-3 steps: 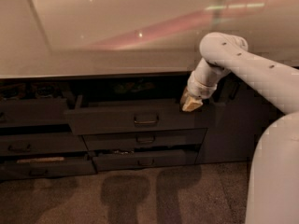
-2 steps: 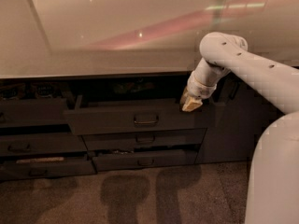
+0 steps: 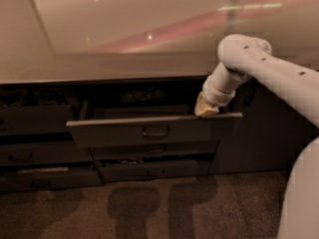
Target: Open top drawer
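Observation:
The top drawer (image 3: 149, 131) is a wide dark grey drawer under the counter, pulled partly out, with a small rectangular loop handle (image 3: 156, 131) at the middle of its front. Its shallow tray shows behind the front's top edge. My gripper (image 3: 205, 109) hangs at the end of the white arm (image 3: 259, 66), right at the drawer's upper right edge, just inside the tray. The tan fingertips point down toward the top edge of the front.
Two narrower grey drawers (image 3: 154, 169) sit below the top drawer, only the lowest slightly ajar. More drawers (image 3: 35, 156) stand to the left. A tall dark door panel (image 3: 264, 133) is on the right. The pale counter (image 3: 109, 39) overhangs above. My white base (image 3: 301, 198) fills the right corner.

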{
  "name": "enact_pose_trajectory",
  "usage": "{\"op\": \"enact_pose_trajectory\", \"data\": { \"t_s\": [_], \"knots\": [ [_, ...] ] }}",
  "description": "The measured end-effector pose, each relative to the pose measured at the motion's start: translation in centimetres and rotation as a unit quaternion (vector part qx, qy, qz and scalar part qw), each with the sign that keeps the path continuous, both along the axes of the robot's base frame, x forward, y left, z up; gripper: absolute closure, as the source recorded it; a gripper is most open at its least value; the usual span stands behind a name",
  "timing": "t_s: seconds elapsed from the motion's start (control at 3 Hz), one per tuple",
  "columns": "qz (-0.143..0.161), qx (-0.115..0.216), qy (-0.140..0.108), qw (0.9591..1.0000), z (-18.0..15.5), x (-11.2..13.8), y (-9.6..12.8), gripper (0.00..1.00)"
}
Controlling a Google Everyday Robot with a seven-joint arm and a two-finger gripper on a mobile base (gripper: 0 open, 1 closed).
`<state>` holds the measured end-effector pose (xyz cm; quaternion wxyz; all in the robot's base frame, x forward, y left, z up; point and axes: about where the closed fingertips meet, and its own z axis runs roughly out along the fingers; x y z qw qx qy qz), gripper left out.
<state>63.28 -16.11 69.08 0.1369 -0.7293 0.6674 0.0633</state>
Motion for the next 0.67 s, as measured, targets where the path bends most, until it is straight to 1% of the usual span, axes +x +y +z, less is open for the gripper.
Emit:
{"op": "enact_pose_trajectory", "data": {
  "t_s": [0.33, 0.67],
  "knots": [
    [0.001, 0.000, 0.001, 1.0000, 0.2, -0.1, 0.0, 1.00],
    [0.014, 0.000, 0.018, 0.9997, -1.6, -3.3, 0.2, 1.00]
  ]
}}
